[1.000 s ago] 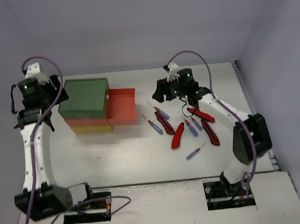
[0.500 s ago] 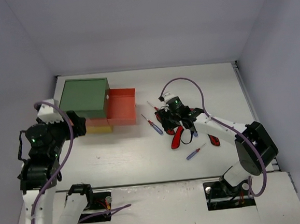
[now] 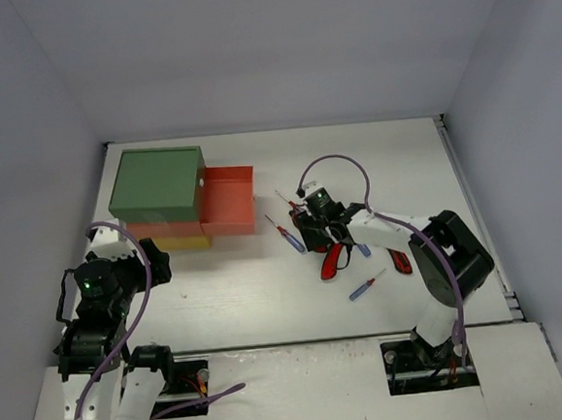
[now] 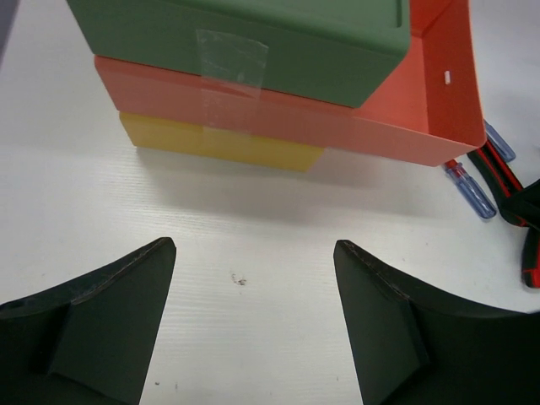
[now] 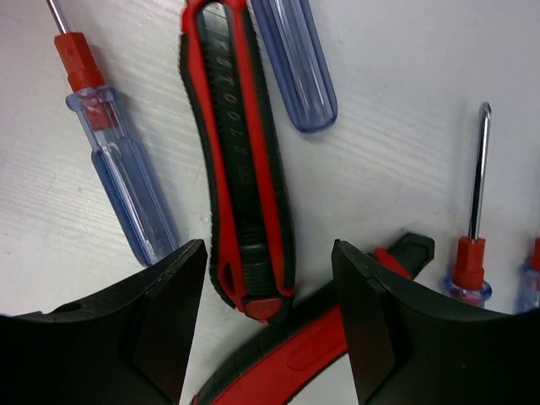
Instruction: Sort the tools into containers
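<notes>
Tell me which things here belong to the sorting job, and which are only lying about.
Job: red-and-black utility knives; blue-handled screwdrivers; green drawer; open orange drawer; yellow drawer.
Lying about: clear tape strip stuck across the green and orange drawers; purple cables.

white table [image 3: 268, 289] — bears cabinet [image 3: 157, 181], utility knives [image 3: 333, 259], screwdrivers [image 3: 363, 287].
</notes>
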`<state>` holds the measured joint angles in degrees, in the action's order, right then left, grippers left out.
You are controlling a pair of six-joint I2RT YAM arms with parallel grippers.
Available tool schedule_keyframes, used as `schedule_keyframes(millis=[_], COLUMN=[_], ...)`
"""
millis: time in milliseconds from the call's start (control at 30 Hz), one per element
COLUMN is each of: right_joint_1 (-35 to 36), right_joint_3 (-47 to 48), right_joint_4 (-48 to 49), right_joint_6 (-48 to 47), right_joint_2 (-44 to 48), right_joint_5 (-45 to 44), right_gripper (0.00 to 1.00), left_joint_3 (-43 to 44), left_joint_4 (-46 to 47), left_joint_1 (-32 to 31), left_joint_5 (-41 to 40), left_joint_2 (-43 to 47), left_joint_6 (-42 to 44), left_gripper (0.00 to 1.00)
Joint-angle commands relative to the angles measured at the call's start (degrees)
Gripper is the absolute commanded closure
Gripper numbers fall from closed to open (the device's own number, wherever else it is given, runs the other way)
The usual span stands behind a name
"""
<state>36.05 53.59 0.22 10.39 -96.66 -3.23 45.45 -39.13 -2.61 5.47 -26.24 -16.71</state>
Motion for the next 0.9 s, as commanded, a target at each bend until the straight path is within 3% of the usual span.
schedule_keyframes(millis=[0, 267, 400, 567, 733, 867], right_joint_1=[-0.11, -0.37, -0.28, -0.10, 0.08, 0.45], right_joint_3=[4.26, 5.25, 4.45, 3.90, 7.44, 13.11], right_joint_4=[2.88, 3.61, 3.65, 3.12, 2.07, 2.20], right_joint_6=[-0.48, -1.07, -1.33, -1.24, 3.19, 9.83], right_joint_2=[-1.43, -5.70, -4.52, 3.42, 13.31, 14.73], right_joint_5=[0.09, 0.14, -1.05, -1.77, -0.04, 2.65], right_gripper=[0.41, 0.49, 0.71, 0.98, 1.00, 1.00], left_joint_3=[0.93, 0.37, 0.42, 0.43, 0.35, 0.39], left_joint_4=[3.64, 3.60, 3.78, 3.72, 3.64, 3.63], left_joint_1=[-0.11, -0.11, -0.11, -0.11, -0.11, -0.03], left_joint_5=[-3.69, -3.89, -3.44, -3.36, -3.88, -3.88], left_joint_2=[-1.09, -1.70, -2.04, -1.80, -1.71, -1.83], left_joint_6=[-0.46, -0.80, -0.85, -0.78, -0.87, -0.87], left_gripper=[0.27, 0.27, 0.27, 0.27, 0.27, 0.27])
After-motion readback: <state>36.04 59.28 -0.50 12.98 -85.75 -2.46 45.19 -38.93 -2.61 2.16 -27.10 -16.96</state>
